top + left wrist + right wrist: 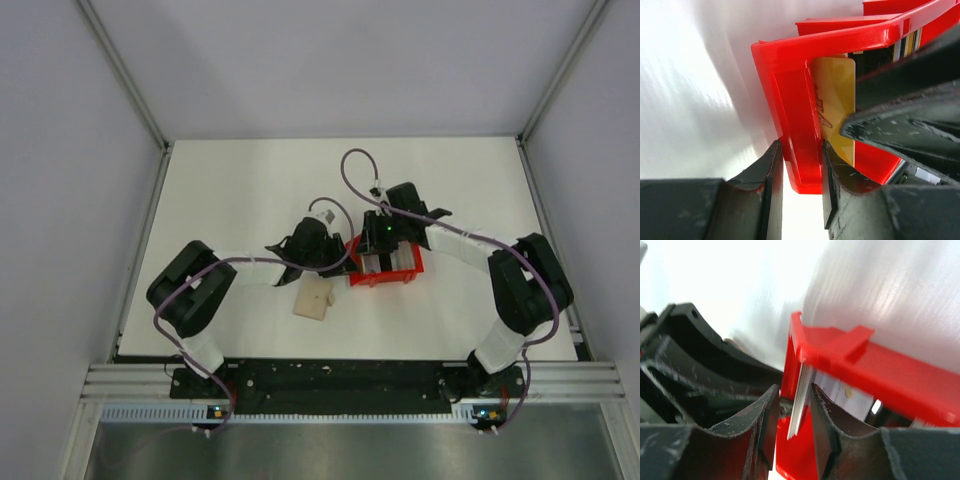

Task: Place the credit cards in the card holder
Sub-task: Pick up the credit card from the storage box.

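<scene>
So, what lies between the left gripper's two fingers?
A wall of the red tray, with a gold card just inside it; the left wrist view shows this.

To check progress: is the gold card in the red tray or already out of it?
In. The gold card stands on edge inside the red tray, against its wall.
</scene>
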Controlling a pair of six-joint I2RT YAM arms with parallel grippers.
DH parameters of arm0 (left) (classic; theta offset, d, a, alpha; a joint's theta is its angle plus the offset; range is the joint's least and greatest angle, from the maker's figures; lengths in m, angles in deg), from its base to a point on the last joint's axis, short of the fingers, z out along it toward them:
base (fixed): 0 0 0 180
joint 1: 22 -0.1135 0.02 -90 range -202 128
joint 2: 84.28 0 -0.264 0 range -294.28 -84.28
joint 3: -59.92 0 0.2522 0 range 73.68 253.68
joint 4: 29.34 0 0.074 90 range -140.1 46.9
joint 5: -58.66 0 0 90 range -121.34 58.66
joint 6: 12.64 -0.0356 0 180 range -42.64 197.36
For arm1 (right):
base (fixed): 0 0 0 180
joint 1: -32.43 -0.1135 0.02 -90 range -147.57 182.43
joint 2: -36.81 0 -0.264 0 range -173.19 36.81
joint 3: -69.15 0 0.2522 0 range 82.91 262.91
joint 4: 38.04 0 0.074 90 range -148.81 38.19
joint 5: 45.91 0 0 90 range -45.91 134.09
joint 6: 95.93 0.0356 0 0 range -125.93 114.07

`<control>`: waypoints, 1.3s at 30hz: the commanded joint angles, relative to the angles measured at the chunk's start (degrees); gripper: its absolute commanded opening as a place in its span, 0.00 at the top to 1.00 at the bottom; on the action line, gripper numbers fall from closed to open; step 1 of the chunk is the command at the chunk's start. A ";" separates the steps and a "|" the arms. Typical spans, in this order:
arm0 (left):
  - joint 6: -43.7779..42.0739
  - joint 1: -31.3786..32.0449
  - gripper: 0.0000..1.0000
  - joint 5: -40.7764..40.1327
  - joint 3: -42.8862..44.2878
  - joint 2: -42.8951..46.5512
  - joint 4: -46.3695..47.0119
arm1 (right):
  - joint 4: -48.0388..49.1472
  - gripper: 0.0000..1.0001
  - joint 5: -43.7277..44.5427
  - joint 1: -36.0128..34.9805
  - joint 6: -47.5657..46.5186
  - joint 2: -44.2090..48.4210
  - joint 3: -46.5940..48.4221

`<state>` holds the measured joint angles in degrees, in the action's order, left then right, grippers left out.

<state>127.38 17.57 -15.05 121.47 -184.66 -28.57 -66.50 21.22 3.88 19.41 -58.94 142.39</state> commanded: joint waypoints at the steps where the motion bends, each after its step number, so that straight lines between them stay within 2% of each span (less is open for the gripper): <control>1: -0.02 4.72 0.72 1.29 -1.73 4.57 0.85 | 3.54 0.68 1.77 -2.11 -0.20 -0.32 1.33; 5: 2.71 5.16 0.76 1.20 -3.84 6.07 2.00 | 1.61 0.68 5.46 -3.35 -0.56 -1.11 2.39; 10: 2.72 5.08 0.82 -1.62 -5.43 7.39 1.03 | -1.11 0.73 10.64 -5.28 -1.70 -1.03 3.09; 13: 2.71 5.08 0.81 -1.00 -4.90 7.13 1.29 | -2.09 0.68 10.83 -6.25 -2.93 -0.85 3.36; 19: 0.52 5.08 0.52 -1.79 -3.67 8.88 -2.03 | -2.70 0.60 12.76 -6.42 -2.32 -0.23 3.27; 24: -2.82 5.16 0.44 -4.07 -2.79 11.95 -7.66 | -2.70 0.58 14.87 -6.34 -2.40 0.12 3.53; 27: -4.92 5.08 0.43 -4.87 -2.97 13.45 -9.25 | -2.70 0.58 13.21 -6.34 -2.66 -0.32 3.71; 29: -5.89 5.08 0.47 -4.08 -2.62 13.63 -9.69 | -2.79 0.58 12.16 -6.34 -2.32 -0.76 3.97; 33: -7.30 5.08 0.72 -2.58 -2.87 13.80 -10.48 | -2.44 0.58 10.49 -6.34 -1.17 -0.24 4.06; 34: -7.65 5.16 0.75 -2.58 -3.31 14.24 -10.48 | -2.18 0.57 10.22 -6.34 -0.83 0.03 3.80; 39: -9.24 5.08 0.72 -2.67 -4.90 14.51 -9.87 | -1.74 0.49 11.09 -6.34 0.06 1.79 3.36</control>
<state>120.63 22.40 -18.31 117.12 -172.13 -39.35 -69.94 32.28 -2.42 18.56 -59.38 143.46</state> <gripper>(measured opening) 0.265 0.489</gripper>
